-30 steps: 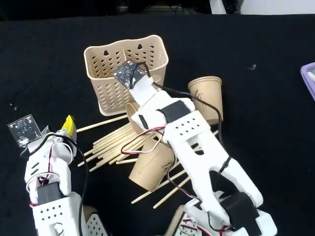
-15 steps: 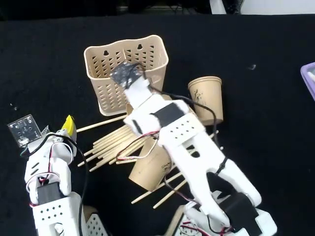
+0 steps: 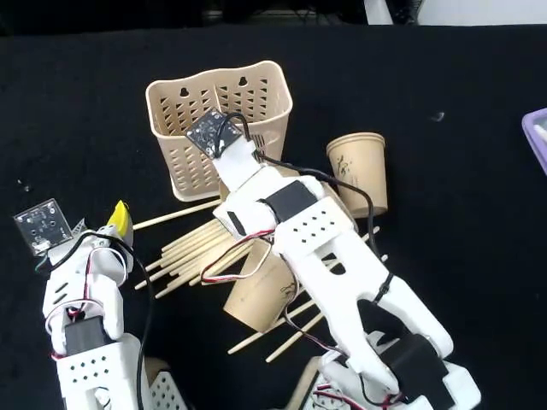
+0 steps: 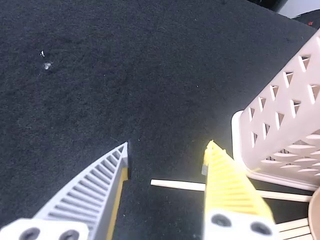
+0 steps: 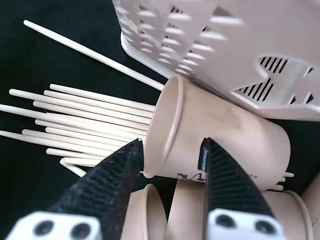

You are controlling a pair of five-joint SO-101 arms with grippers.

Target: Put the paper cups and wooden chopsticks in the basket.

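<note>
The tan basket stands upright at the back of the black table. Wooden chopsticks lie fanned out in front of it. One paper cup lies to the basket's right, and another lies on its side under the right arm. In the right wrist view my right gripper is open, its black fingers on either side of the rim of a lying cup beside the basket. My left gripper is open over bare cloth near one chopstick.
More cups lie below the framed one, close to the chopsticks. The basket's corner stands near the left gripper's yellow finger. A purple object sits at the table's right edge.
The right arm has swung a little to the left in front of the basket. The left arm has stayed where it was.
</note>
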